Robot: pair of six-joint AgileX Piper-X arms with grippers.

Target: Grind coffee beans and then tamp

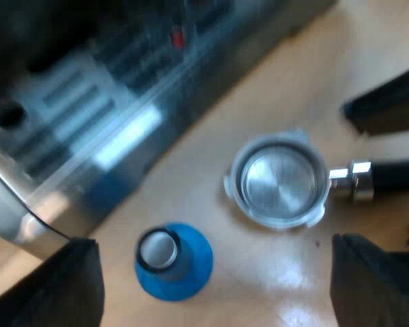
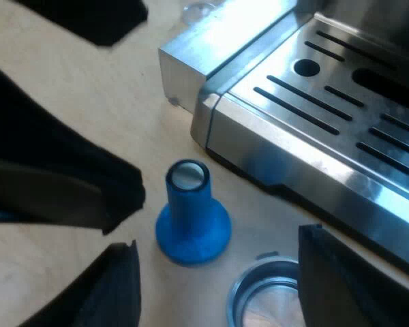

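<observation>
On the pale wooden tabletop (image 1: pixel 286 102), a blue flared tamper (image 2: pixel 191 218) stands just beside the front of the stainless-steel espresso machine (image 2: pixel 313 102). A round metal holder with dark handle (image 1: pixel 281 178) lies near the machine too. The left gripper (image 1: pixel 215 266) and right gripper (image 2: pixel 218 245) hang above, fingers spread, empty.

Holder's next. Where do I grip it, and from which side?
Take the dark handle, coming from above and closing across its width. The holder lies flat on the table, open side up; the handle is a narrow bar sticking out sideways, while the round head is wide metal.
</observation>
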